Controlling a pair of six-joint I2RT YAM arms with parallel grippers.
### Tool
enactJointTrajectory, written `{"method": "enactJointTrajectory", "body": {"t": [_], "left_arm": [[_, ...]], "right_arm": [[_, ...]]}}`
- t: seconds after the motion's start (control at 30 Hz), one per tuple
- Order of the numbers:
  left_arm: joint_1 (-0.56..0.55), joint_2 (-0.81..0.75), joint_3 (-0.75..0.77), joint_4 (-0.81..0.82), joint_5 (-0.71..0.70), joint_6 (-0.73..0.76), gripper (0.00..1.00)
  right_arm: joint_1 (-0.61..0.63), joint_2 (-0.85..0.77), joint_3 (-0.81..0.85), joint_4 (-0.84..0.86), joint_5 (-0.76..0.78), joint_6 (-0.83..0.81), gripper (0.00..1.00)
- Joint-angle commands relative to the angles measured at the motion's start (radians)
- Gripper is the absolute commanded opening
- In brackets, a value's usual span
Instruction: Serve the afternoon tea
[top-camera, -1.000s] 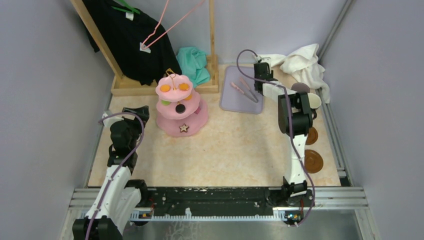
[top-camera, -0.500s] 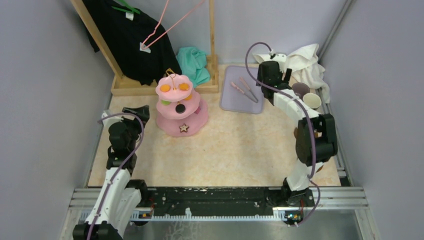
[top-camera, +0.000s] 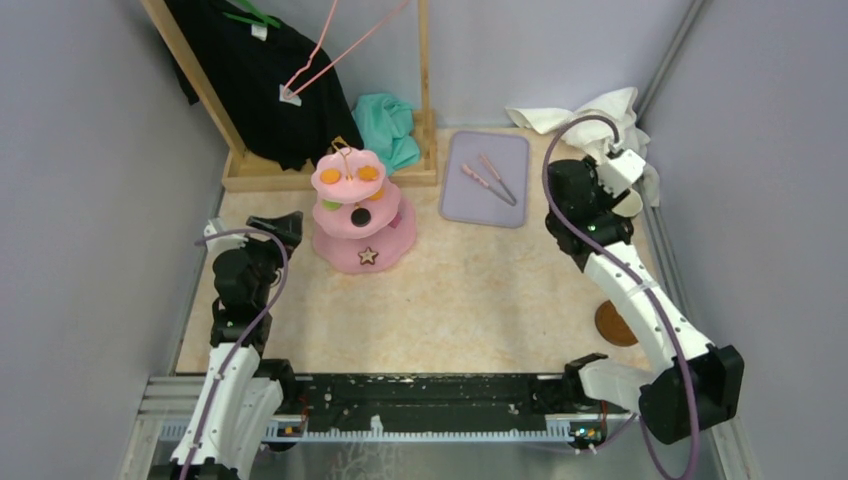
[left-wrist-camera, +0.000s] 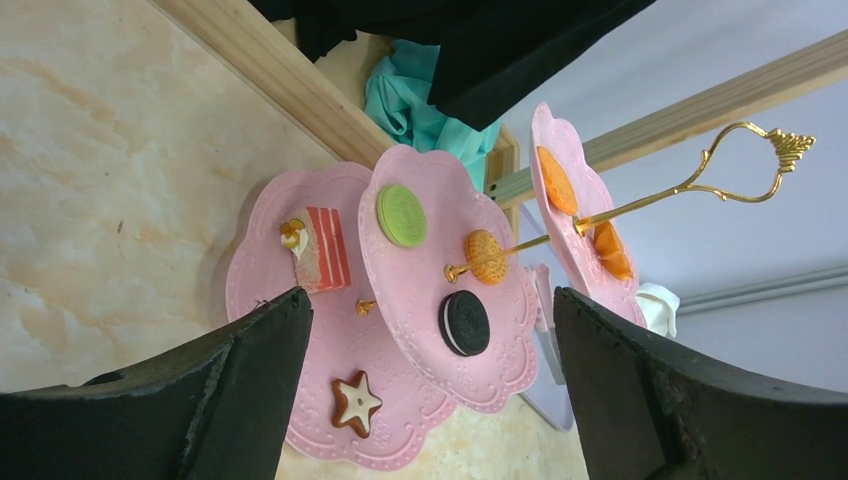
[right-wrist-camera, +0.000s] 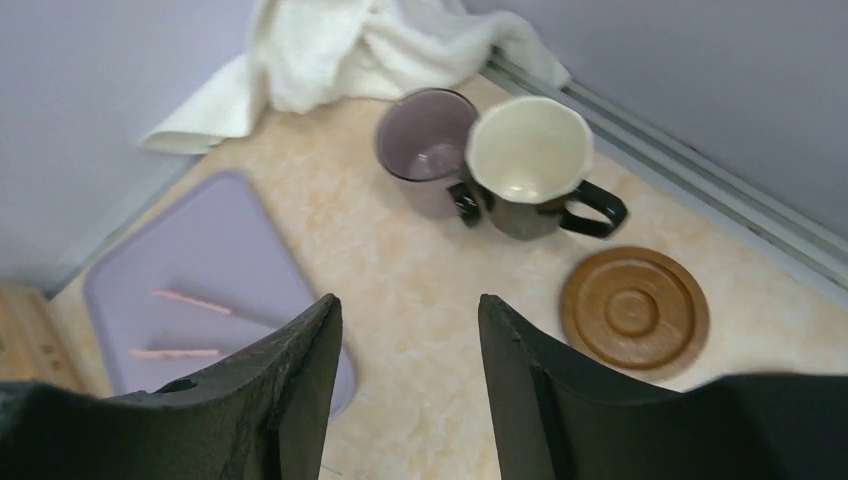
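Note:
The pink three-tier stand (top-camera: 360, 215) stands left of centre, with orange rounds (top-camera: 330, 176) on its top tier, a black round (top-camera: 360, 216) on the middle one and a brown star (top-camera: 368, 256) on the lowest. My left gripper (top-camera: 285, 225) sits open just left of it. The left wrist view frames the stand (left-wrist-camera: 330, 400), star (left-wrist-camera: 356, 403), black round (left-wrist-camera: 465, 322) and green round (left-wrist-camera: 401, 215) between the fingers. My right gripper (right-wrist-camera: 408, 300) hangs open and empty above the floor, short of the cream mug (right-wrist-camera: 528, 150), mauve mug (right-wrist-camera: 425, 150) and a brown saucer (right-wrist-camera: 634, 311).
The lilac tray (top-camera: 487, 180) holds thin pink tongs (top-camera: 490, 180) behind the centre. A white towel (top-camera: 600, 115) lies in the back right corner by the metal rail (right-wrist-camera: 700, 180). A wooden rack with a black garment (top-camera: 250, 70) and a teal cloth (top-camera: 388, 125) stand behind the stand.
My right arm has swung from over the lilac tray to the right and nearer, and now hangs over the mugs; its jaws widened, then narrowed a little. The left arm has barely moved.

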Motion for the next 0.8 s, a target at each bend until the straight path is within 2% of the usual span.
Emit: {"method": "enactJointTrajectory", "body": {"t": [0.0,0.1,0.2,0.47,0.6,0.77], "left_arm": [[-0.005,-0.008,0.032,0.004,0.04,0.023,0.95],[-0.009,-0.01,0.037,0.005,0.04,0.041,0.95],[-0.012,-0.005,0.041,0.009,0.044,0.052,0.95],[-0.013,0.003,0.033,0.023,0.061,0.047,0.95],[-0.016,0.008,0.037,0.031,0.075,0.04,0.95],[-0.019,-0.003,0.046,0.03,0.065,0.043,0.94]], "right_arm": [[-0.103,0.017,-0.01,-0.331,0.069,0.354,0.53],[-0.202,0.067,-0.029,-0.431,0.027,0.486,0.54],[-0.304,0.102,-0.069,-0.434,-0.035,0.531,0.54],[-0.582,0.083,-0.227,-0.249,-0.251,0.485,0.54],[-0.721,0.146,-0.227,-0.208,-0.347,0.465,0.54],[-0.827,0.238,-0.221,-0.156,-0.455,0.498,0.54]]}}
